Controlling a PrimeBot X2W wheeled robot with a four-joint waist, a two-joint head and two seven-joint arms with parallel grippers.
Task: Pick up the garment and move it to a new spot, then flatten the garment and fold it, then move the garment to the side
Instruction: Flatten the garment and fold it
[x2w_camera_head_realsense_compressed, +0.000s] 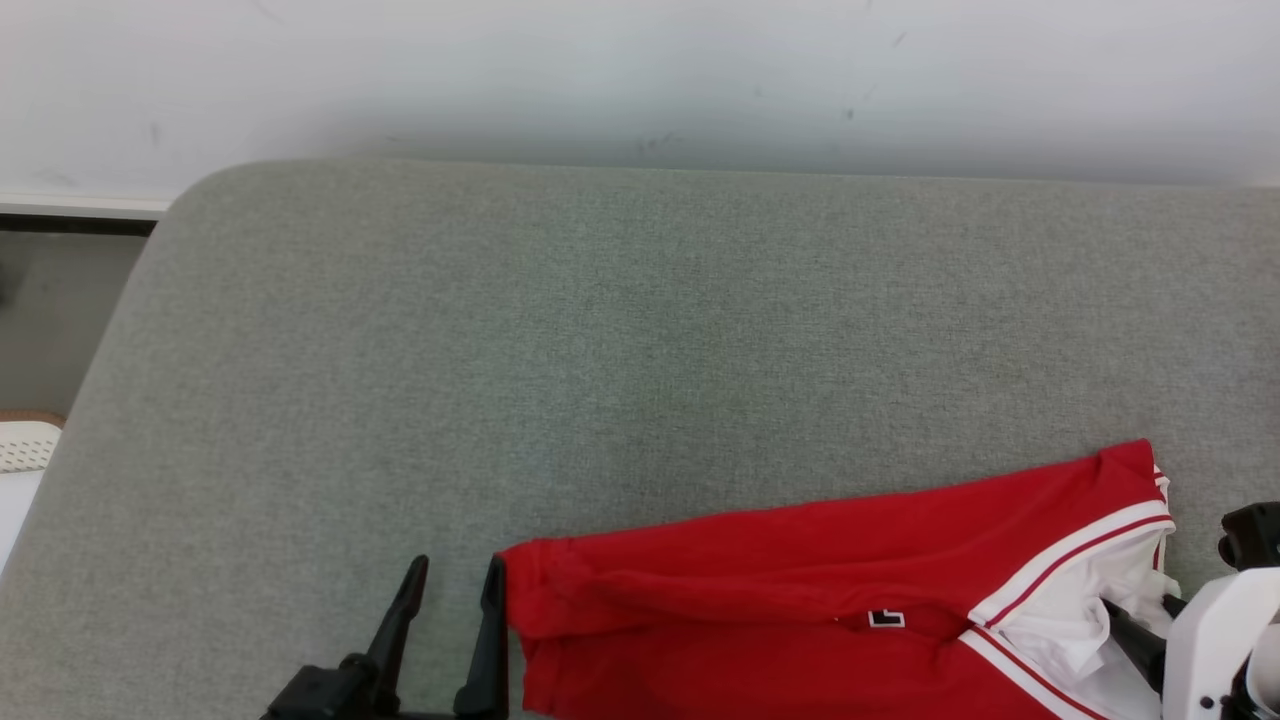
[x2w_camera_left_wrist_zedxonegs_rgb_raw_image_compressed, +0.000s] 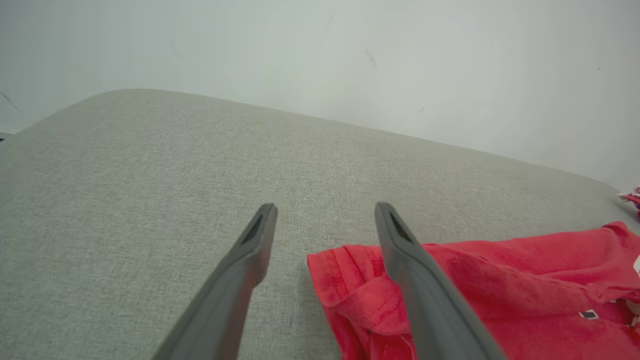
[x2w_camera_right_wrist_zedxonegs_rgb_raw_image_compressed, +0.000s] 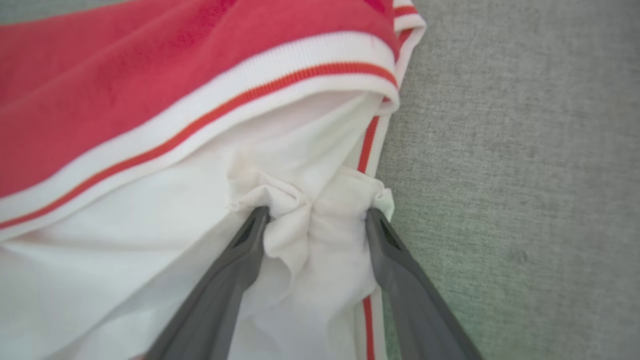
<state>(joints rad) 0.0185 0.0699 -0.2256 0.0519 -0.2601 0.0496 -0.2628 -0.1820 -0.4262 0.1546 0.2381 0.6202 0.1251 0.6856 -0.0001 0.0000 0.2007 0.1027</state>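
Bench (x2w_camera_head_realsense_compressed: 640, 330): grey, padded. The garment (x2w_camera_head_realsense_compressed: 800, 570) lies along the bench's near edge, toward its right end, in a long doubled band. It has a red body, white ribbed trim with a red stripe, and white fabric bunched at the end.

Judged step: flattening and folding look unfinished and moving aside remains. The next move calls for closing on fabric before lifting.

Right claw (x2w_camera_right_wrist_zedxonegs_rgb_raw_image_compressed: 316, 214): wide open, straddling the bunched white fabric, gripping nothing.

Left claw (x2w_camera_head_realsense_compressed: 455, 565): wide open, empty, at the bench's near edge beside the red hem.
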